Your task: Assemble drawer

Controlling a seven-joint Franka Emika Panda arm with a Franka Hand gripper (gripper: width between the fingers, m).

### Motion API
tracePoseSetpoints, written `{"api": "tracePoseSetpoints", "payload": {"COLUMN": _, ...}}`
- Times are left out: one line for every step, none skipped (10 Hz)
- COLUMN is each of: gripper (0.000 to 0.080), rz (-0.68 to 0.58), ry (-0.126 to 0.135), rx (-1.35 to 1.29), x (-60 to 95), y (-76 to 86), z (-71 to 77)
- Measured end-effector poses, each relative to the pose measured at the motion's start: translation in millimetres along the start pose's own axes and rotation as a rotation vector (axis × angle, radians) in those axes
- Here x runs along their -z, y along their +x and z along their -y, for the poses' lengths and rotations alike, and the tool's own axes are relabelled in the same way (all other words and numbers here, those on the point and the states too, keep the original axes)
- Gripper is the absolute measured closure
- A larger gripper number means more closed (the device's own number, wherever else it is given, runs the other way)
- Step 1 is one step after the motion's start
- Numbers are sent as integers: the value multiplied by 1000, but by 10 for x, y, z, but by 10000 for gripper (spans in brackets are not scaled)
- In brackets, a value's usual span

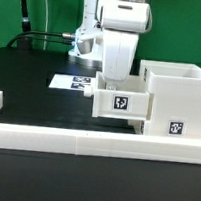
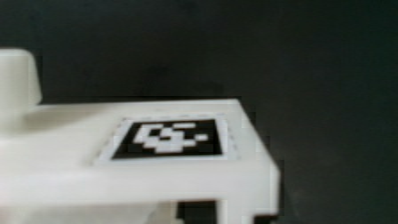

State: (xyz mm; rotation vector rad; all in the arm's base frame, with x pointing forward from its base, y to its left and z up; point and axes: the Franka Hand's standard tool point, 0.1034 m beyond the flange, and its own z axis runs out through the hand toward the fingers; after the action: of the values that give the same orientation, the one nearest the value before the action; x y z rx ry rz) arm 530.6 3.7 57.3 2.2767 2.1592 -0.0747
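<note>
The white cube-like drawer housing (image 1: 176,94) stands at the exterior view's right, with a tag on its front. A white drawer tray (image 1: 120,104) with a tag on its face hangs against the housing's left side, off the table. My gripper (image 1: 117,86) comes down from above onto the tray, and its fingers are hidden behind the tray's wall. In the wrist view the tray (image 2: 107,170) and its tag (image 2: 173,138) fill the near field. A second tray is not in view.
The long low white border wall (image 1: 74,142) runs across the front. The marker board (image 1: 74,83) lies flat behind the tray, at the exterior view's left of the arm. Black cables hang at the back left.
</note>
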Motion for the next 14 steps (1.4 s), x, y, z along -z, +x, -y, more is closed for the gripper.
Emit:
{"api": "tracePoseSetpoints", "payload": {"gripper": 757, "rz": -2, "ry": -5, "rx": 1, "x": -2, "y": 7, "z": -1}}
{"api": "tracePoseSetpoints", "payload": {"gripper": 757, "rz": -5, "ry": -15, "rx": -1, "x": -15, "y": 1, "z": 5}}
{"api": "tracePoseSetpoints", "payload": {"gripper": 757, "rz": -5, "ry": -14, "rx": -1, "x": -17, "y": -1, "z": 8}}
{"api": "tracePoseSetpoints", "payload": {"gripper": 757, "rz": -5, "ry": -14, "rx": -1, "x": -18, "y": -1, "z": 8}}
{"api": "tracePoseSetpoints", "payload": {"gripper": 757, "rz": -4, "ry": -14, "rx": 1, "x": -18, "y": 6, "z": 9}}
{"api": "tracePoseSetpoints", "payload": {"gripper": 757, "rz": -4, "ry": -12, "rx": 5, "x": -16, "y": 23, "z": 10}}
{"api": "tracePoseSetpoints", "payload": {"gripper": 757, "rz": -1, "ry": 0, "rx": 8, "x": -10, "y": 33, "z": 16}}
{"api": "tracePoseSetpoints", "payload": {"gripper": 756, "rz": -1, "ry": -1, "rx": 6, "x": -10, "y": 26, "z": 13}}
{"api": "tracePoseSetpoints", "payload": {"gripper": 756, "rz": -1, "ry": -1, "rx": 5, "x": -10, "y": 23, "z": 12}}
{"api": "tracePoseSetpoints", "payload": {"gripper": 756, "rz": -1, "ry": -1, "rx": 5, "x": -10, "y": 22, "z": 12}}
{"api": "tracePoseSetpoints", "payload": {"gripper": 756, "rz": -1, "ry": 0, "rx": 8, "x": -11, "y": 21, "z": 14}}
{"api": "tracePoseSetpoints", "payload": {"gripper": 756, "rz": -1, "ry": 0, "rx": 10, "x": -12, "y": 35, "z": 18}}
{"api": "tracePoseSetpoints", "payload": {"gripper": 756, "rz": -1, "ry": 0, "rx": 11, "x": -13, "y": 41, "z": 21}}
{"api": "tracePoseSetpoints", "payload": {"gripper": 756, "rz": -1, "ry": 0, "rx": 12, "x": -13, "y": 41, "z": 21}}
